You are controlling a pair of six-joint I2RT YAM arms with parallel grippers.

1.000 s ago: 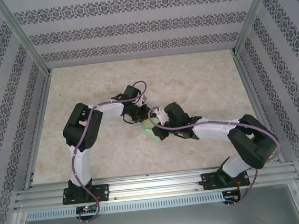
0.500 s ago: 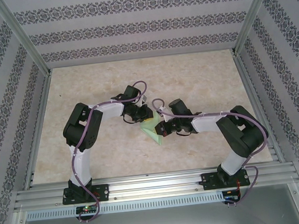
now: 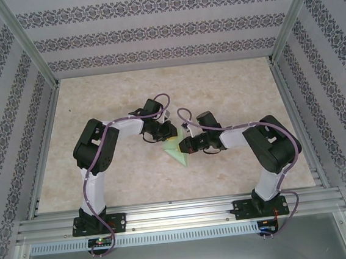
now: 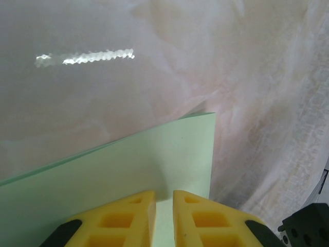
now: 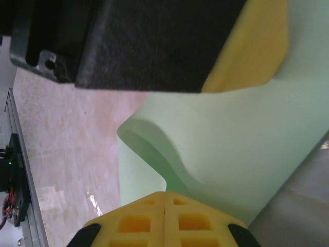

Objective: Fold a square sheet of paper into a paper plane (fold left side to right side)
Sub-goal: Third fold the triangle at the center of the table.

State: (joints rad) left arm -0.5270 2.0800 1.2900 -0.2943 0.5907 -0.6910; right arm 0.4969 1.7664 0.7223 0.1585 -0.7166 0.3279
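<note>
The square sheet of paper (image 3: 176,153) is pale mint green and lies at mid-table, its visible part tapering to a point toward the near edge. My left gripper (image 3: 167,132) rests on the sheet's far end. In the left wrist view its yellow fingertips (image 4: 164,198) stand a narrow gap apart, pressed onto the flat paper (image 4: 128,159) with nothing between them. My right gripper (image 3: 183,145) sits at the sheet's right side. Its fingertips (image 5: 164,194) are shut together on a flap of the paper (image 5: 247,134) that curls up from the table. The left finger (image 5: 254,51) presses the sheet just beyond.
The beige marbled table (image 3: 230,87) has free room on all sides of the paper. Patterned walls and aluminium posts enclose it, and a metal rail (image 3: 181,214) carrying both arm bases runs along the near edge.
My right forearm has swung in and its gripper has drawn slightly right, uncovering more of the green paper. The left arm has stayed put.
</note>
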